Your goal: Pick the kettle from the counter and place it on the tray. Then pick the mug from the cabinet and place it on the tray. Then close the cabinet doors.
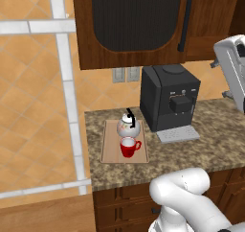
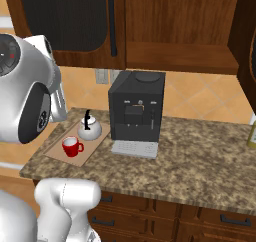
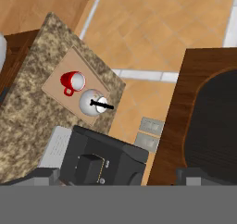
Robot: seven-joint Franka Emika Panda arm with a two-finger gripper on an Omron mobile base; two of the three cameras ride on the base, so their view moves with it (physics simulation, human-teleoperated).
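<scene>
The white kettle point(image 1: 128, 125) point(image 2: 89, 128) point(image 3: 92, 102) with its black arched handle stands on the tan tray point(image 1: 111, 149) point(image 2: 93, 145) point(image 3: 55, 84). Beside it on the same tray sits the red mug point(image 1: 128, 147) point(image 2: 72, 147) point(image 3: 74, 82). The tray lies at the left end of the granite counter point(image 1: 210, 140) point(image 2: 200, 156). My gripper point(image 3: 122, 177) is open and holds nothing, high above the counter beside the left cabinet door point(image 1: 134, 20) point(image 2: 65, 16) point(image 3: 208, 116), which is shut. The right door point(image 2: 247, 41) stands swung open, leaving the cabinet point(image 2: 175, 26) inside bare.
A big black coffee machine point(image 1: 170, 97) point(image 2: 136, 103) point(image 3: 102, 160) with a grey drip grate point(image 1: 178, 134) stands right of the tray. Wall outlets point(image 1: 125, 74) sit behind it. A yellowish bottle point(image 2: 252, 133) is at the counter's far right. Drawer fronts point(image 2: 220, 218) run below.
</scene>
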